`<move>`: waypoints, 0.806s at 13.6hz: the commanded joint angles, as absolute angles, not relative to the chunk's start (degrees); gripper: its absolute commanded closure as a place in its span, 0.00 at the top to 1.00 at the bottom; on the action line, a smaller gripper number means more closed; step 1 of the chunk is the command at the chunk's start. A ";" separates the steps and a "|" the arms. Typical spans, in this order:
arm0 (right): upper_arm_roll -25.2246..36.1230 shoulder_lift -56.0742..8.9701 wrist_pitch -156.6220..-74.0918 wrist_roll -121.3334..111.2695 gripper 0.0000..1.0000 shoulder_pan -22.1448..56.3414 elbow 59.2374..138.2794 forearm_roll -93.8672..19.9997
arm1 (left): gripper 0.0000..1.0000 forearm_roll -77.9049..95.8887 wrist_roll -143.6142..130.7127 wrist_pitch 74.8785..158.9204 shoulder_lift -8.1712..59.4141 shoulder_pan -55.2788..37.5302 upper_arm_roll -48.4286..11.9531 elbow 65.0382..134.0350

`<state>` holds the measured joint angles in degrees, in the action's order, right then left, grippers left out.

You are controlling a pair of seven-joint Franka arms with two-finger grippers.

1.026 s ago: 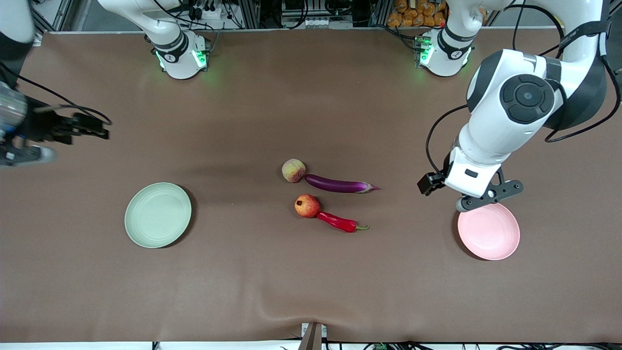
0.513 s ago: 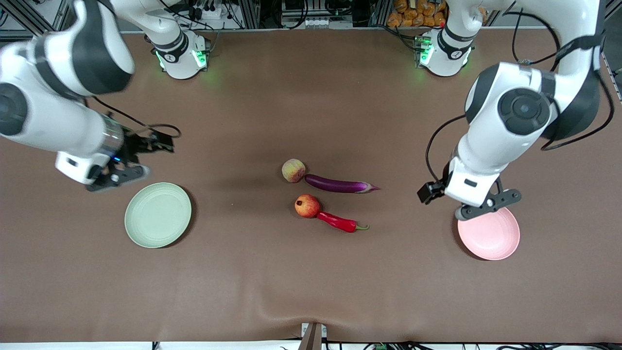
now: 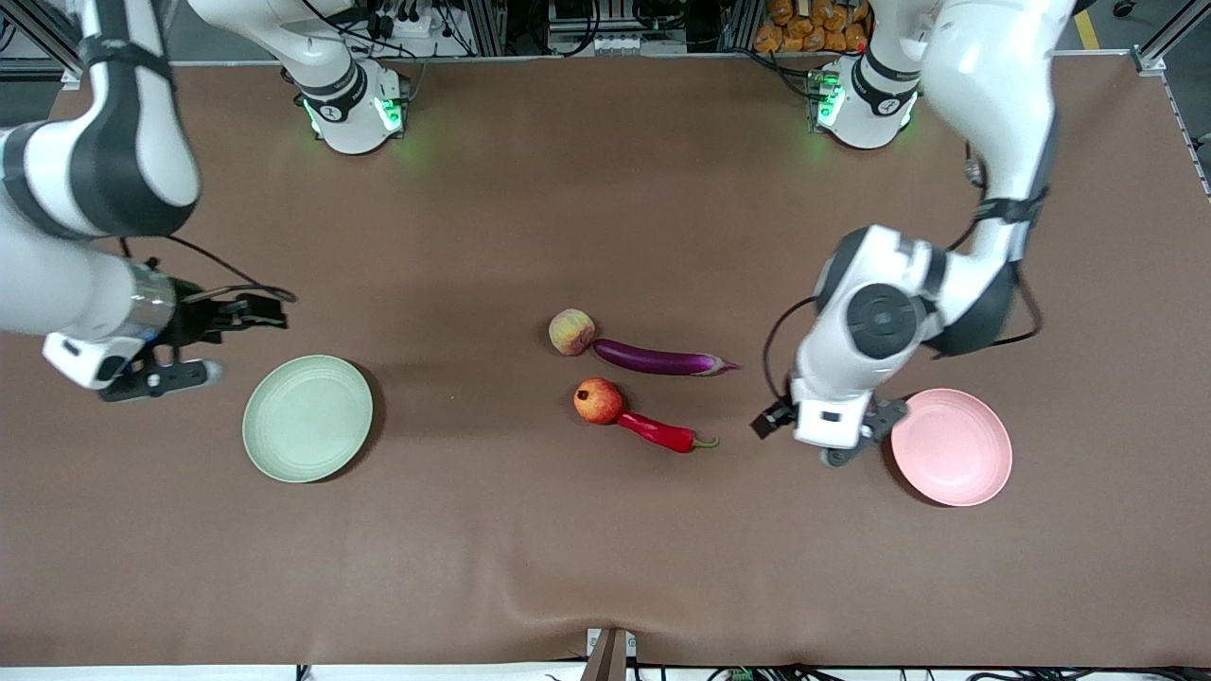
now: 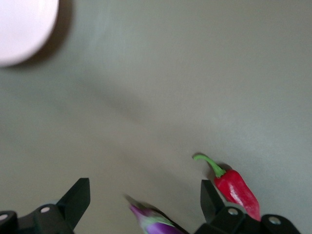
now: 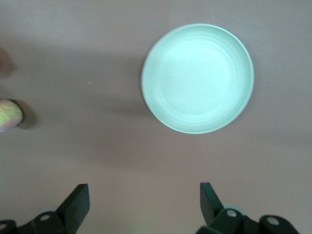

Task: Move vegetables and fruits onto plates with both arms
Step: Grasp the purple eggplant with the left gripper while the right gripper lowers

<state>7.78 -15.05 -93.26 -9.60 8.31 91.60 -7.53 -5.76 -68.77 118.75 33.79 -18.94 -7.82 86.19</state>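
The glossy red chili pepper (image 3: 659,432) is lying mid-surface, touching the pomegranate (image 3: 598,400); farther, the purple eggplant (image 3: 658,358) is meeting the pale peach (image 3: 571,332). The left hand (image 4: 145,199), fingers wide, is hovering between the chili pepper and the pink plate (image 3: 952,459). The right hand (image 5: 144,201), also wide, is hanging beside the mint plate (image 3: 307,418). The left wrist view is cutting off the eggplant.

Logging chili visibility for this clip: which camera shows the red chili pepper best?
The front view: the whole chili pepper lies unobstructed, one end by the pomegranate, green stem toward the pink plate. The left wrist view shows only its stem end, cut off beside a finger. The right wrist view shows none of it.
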 commanded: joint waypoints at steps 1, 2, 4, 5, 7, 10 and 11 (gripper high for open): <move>6.94 -15.64 -93.34 -10.28 1.00 8.34 92.81 -9.65 | 1.00 -7.12 -86.15 120.05 35.32 -22.92 -7.56 87.27; 6.86 -15.73 -93.77 -10.37 1.00 9.05 93.51 -12.97 | 1.00 -7.12 -92.57 121.36 36.72 -24.94 -7.47 87.62; 6.94 -18.00 -95.70 -10.37 1.00 10.98 93.52 -21.32 | 1.00 -7.12 -101.91 124.00 38.93 -27.41 -7.47 88.50; 6.94 -19.41 -98.58 -10.28 1.00 12.47 93.52 -24.49 | 1.00 -7.12 -105.00 125.67 39.28 -28.47 -7.47 89.81; 6.94 -22.57 -104.91 -9.32 1.00 15.11 93.34 -28.63 | 1.00 -7.12 -110.10 129.88 39.37 -29.44 -7.47 93.06; 6.94 -26.62 -111.52 -5.81 1.00 18.27 93.16 -34.09 | 1.00 -7.12 -114.25 133.06 40.86 -30.93 -7.38 94.48; 7.03 -26.72 -112.32 -1.89 1.00 19.93 93.34 -34.10 | 1.00 -7.12 -114.34 133.59 40.96 -31.11 -7.38 94.57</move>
